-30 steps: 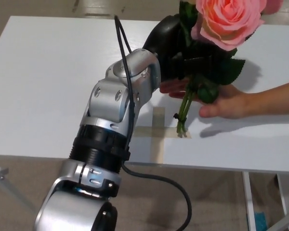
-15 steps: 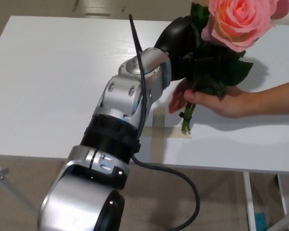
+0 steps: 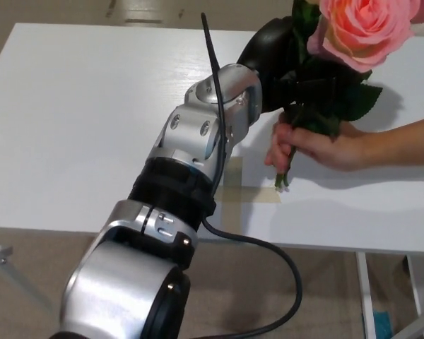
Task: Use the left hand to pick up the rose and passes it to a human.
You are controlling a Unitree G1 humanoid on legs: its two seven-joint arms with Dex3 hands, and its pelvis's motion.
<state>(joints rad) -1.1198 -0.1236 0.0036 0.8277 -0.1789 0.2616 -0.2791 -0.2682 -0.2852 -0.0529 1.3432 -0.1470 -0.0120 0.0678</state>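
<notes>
Left hand point(image 3: 286, 60) and person's hand point(image 3: 318, 145) both grip the rose point(image 3: 364, 32)

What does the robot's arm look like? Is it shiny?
Yes. The left arm is shiny silver metal in rounded chunks with small bolts, joined by a ribbed black ring. A black cable runs along it and loops below. The left hand is smooth and black.

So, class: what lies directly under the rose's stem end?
The stem ends above beige tape on the white table. The person's hand wraps the stem; the left hand holds the rose, hiding the upper stem.
</notes>
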